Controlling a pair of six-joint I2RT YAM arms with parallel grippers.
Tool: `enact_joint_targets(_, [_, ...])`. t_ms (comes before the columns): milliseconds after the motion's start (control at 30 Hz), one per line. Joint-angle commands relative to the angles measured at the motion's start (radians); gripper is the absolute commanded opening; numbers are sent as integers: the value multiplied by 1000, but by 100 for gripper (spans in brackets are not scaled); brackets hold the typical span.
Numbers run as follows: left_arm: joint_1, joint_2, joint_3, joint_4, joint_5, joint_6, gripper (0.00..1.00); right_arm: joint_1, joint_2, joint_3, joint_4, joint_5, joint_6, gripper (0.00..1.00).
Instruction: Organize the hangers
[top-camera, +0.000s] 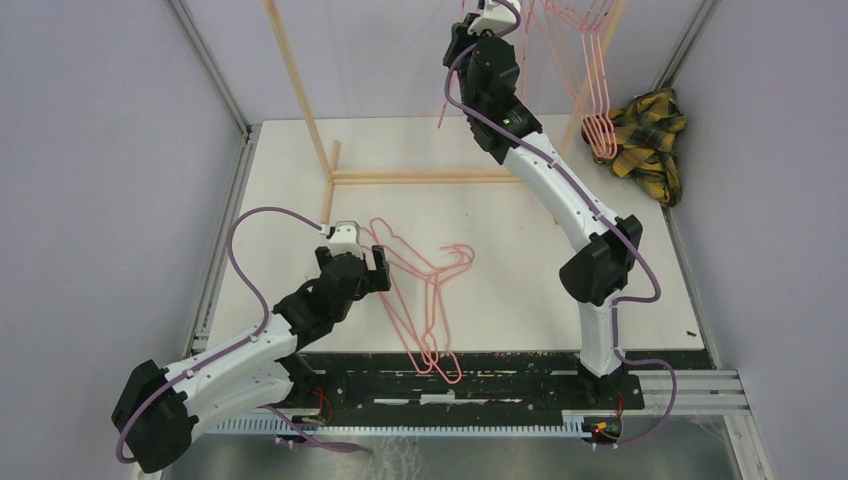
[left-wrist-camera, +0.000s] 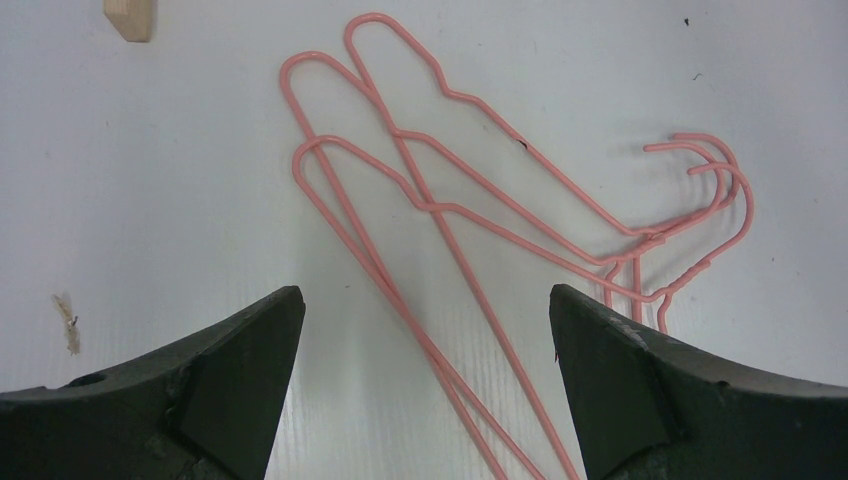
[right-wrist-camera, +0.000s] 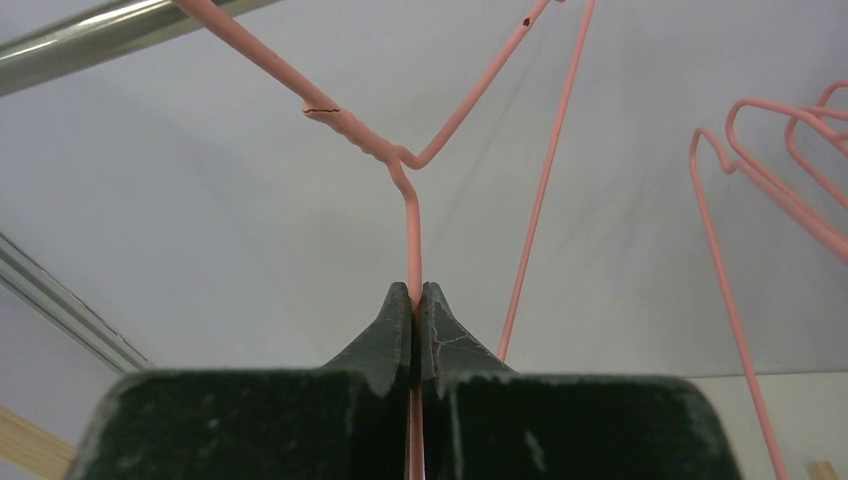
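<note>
Three pink wire hangers (top-camera: 436, 305) lie overlapped on the white table, hooks pointing right. In the left wrist view they (left-wrist-camera: 518, 145) spread out in front of my fingers. My left gripper (top-camera: 375, 262) is open just above their long straight wires, which lie on the table below its jaws (left-wrist-camera: 423, 295). My right gripper (top-camera: 490, 12) is raised high at the top of the rack and is shut on a shoulder wire of another pink hanger (right-wrist-camera: 410, 220), below its twisted joint. More hangers (top-camera: 592, 70) hang on the rack to the right and show in the right wrist view (right-wrist-camera: 760, 175).
The light wooden rack frame (top-camera: 330, 175) stands at the back of the table. A yellow-black plaid cloth (top-camera: 652, 140) lies at the back right corner. A metal bar (right-wrist-camera: 100, 35) crosses the upper left of the right wrist view.
</note>
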Motion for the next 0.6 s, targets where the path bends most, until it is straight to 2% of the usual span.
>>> enact_joint_targets(0, [-1, -1, 1, 33, -12, -13, 99, 1, 0, 43, -5, -16, -39, 1])
enact_joint_targets(200, [-1, 9, 8, 36, -19, -3, 99, -3, -6, 104, -19, -63, -44, 1])
enact_joint_targets(567, [-1, 40, 6, 64, 0, -2, 99, 0, -204, -137, 76, -137, -10, 1])
